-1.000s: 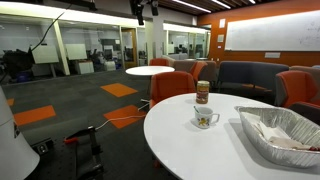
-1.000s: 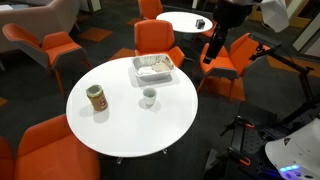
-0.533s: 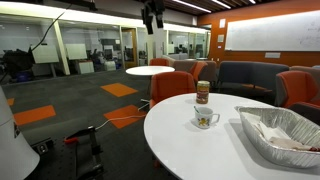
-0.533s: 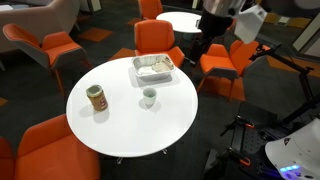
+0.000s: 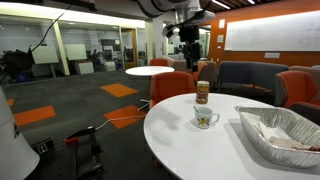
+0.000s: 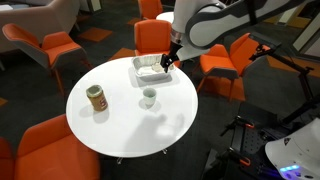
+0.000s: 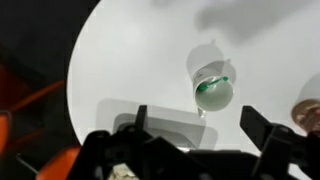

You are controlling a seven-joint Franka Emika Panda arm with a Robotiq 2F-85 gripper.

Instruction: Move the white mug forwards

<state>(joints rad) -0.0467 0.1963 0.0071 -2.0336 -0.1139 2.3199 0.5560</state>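
Note:
The white mug stands upright on the round white table, with its handle to one side. It also shows in an exterior view and in the wrist view, seen from above with a greenish inside. My gripper hangs high above the table, open and empty. In an exterior view it is over the near edge of the foil tray, beyond the mug. In the wrist view the gripper has its two fingers wide apart, with the mug just ahead of them.
A brownish jar stands near the mug, also seen in an exterior view. A foil tray with crumpled paper sits at the table's edge. Orange chairs ring the table.
The arm has swung in from beside the table and now hangs over the tray's edge near the mug. The mug, jar and tray have not moved.

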